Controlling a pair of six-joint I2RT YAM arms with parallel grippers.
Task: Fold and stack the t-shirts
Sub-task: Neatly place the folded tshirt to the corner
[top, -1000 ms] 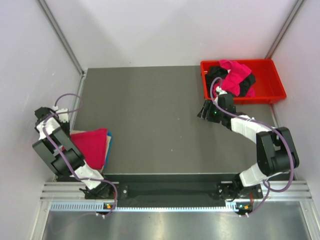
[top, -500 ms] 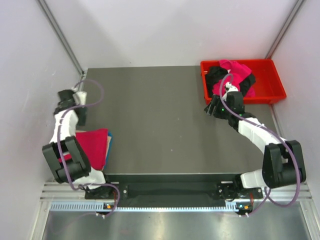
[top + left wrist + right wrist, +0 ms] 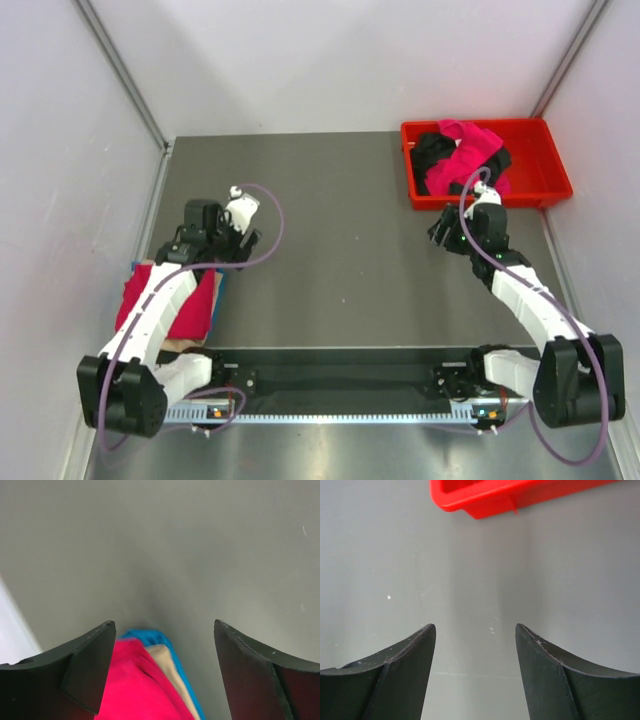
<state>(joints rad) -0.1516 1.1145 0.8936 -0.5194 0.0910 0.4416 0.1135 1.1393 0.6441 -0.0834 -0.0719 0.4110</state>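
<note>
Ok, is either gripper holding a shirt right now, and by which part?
Nothing is held. The left gripper is open near the folded magenta-pink cloth t-shirt; the right gripper is open, short of the red plastic tray.

open table (image 3: 340, 260) between folded stack (image 3: 197, 303) and tray (image 3: 545, 197)

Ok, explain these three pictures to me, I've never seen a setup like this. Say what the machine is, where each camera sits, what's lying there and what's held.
The machine is two robot arms, the left arm and the right arm, bolted at the near edge of a grey table. One picture looks down from above; the other two come from a camera on each wrist. Under the left arm lies a stack of folded shirts, pink on top. At the far right a red tray holds crumpled pink and black shirts. The dark shapes in the wrist pictures are the claws: the left claw and the right claw are both open and hold nothing.
</note>
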